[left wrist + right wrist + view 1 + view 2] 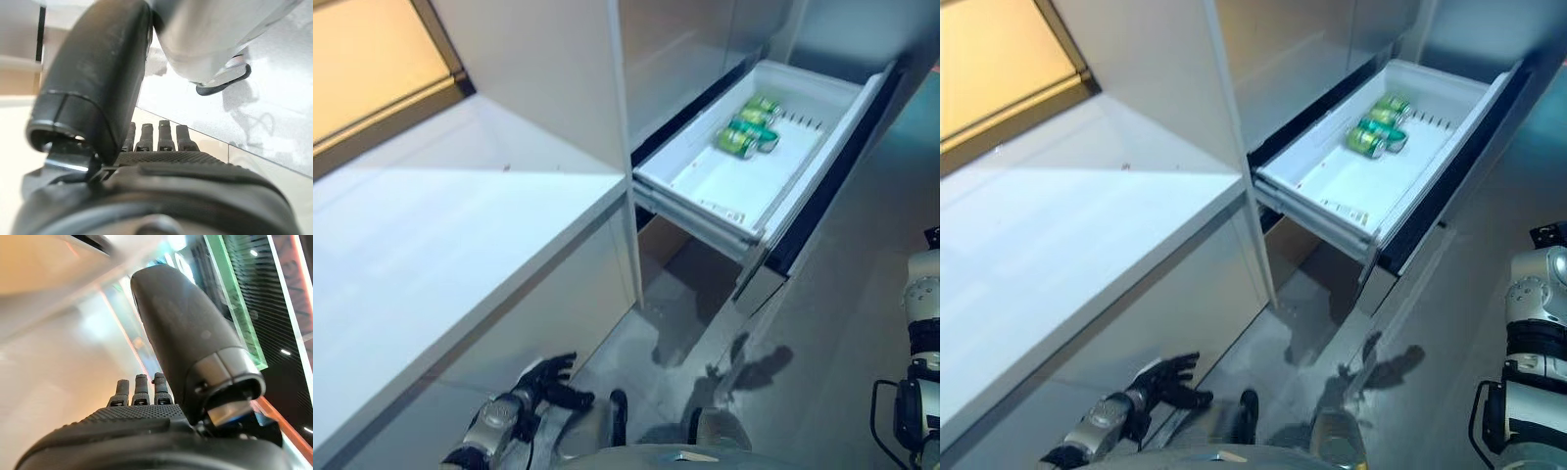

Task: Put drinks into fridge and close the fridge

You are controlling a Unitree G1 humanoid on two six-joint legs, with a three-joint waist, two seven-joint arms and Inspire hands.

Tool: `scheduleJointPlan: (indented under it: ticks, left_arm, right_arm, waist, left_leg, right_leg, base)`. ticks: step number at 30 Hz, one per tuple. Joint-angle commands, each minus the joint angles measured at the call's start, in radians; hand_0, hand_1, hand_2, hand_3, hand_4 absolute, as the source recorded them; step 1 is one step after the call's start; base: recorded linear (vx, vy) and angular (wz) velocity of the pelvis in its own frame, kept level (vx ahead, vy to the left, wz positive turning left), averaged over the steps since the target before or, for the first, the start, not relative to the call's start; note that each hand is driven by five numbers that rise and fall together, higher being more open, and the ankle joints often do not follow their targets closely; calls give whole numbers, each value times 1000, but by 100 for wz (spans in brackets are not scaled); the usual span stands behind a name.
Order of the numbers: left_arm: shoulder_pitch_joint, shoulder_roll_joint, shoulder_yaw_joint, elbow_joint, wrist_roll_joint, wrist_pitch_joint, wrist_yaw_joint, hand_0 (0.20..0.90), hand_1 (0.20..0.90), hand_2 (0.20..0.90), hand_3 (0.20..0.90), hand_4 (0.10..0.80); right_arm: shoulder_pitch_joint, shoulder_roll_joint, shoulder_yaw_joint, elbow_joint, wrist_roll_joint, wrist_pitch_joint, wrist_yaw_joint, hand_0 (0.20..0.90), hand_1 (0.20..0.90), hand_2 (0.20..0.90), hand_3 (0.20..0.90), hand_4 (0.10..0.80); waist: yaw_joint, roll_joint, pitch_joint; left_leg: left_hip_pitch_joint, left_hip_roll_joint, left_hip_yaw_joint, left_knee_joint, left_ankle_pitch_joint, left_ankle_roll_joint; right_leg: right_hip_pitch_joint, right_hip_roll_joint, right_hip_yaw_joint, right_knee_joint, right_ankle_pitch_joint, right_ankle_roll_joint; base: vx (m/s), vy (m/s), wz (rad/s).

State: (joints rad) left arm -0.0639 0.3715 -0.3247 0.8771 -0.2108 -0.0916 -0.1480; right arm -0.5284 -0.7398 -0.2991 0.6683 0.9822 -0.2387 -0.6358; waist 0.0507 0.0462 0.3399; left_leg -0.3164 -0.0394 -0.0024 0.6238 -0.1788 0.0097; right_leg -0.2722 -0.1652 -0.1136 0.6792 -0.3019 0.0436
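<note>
Judging from the three green cans lying in the open fridge drawer at upper right, we consider loading done; closing remains. Our left hand, lower left, hangs with relaxed fingers, holding nothing. Our right hand shows straight fingers, empty. Next we must reach and push the drawer front. The white counter at left stands clear of that path.

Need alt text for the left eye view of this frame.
An open white fridge drawer holds green cans lying at its far end. A white counter runs along the left, and the robot's left hand hangs low with fingers relaxed, holding nothing.
</note>
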Motion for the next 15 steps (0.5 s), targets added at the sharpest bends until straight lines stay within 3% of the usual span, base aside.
scheduleJointPlan:
  ticks: [1,2,7,12,15]
  left_arm:
    - [70,36,-23,-21,0,12,57,900,900,900,900,800]
    - [71,37,-19,-25,-8,1,63,900,900,900,900,800]
    - [68,30,-19,-41,-33,-24,82,900,900,900,900,800]
    - [80,39,-2,-69,-55,-53,70,900,900,900,900,800]
    - [92,47,7,-78,-52,-59,62,900,900,900,900,800]
  right_arm:
    - [-88,-68,49,-65,51,-9,191,900,900,900,900,800]
    - [-105,-75,67,-54,73,16,232,900,900,900,900,800]
    - [-192,-103,118,30,121,105,375,900,900,900,900,800]
    - [-260,-111,204,56,156,223,709,900,900,900,900,800]
    - [-269,-115,226,59,174,250,827,900,900,900,900,800]
  waist:
    - [37,-31,15]
    - [44,-27,31]
    - [67,-16,62]
    - [101,-6,77]
    - [115,-7,80]
  left_leg:
    - [16,-70,58,85,-196,127]
    - [-14,-74,50,132,-226,125]
    - [-96,-82,47,194,-220,120]
    - [-121,-95,31,183,-190,107]
    - [-120,-100,21,174,-180,101]
  right_leg:
    - [-20,27,-87,102,-43,-116]
    - [-56,28,-77,158,-78,-118]
    - [-141,20,-87,247,-100,-136]
    - [-167,13,-106,274,-105,-140]
    - [-160,8,-117,273,-105,-138]
  base:
    - [-28,17,11]
    - [-43,23,12]
    - [-62,24,6]
    - [-23,14,8]
    - [22,-11,13]
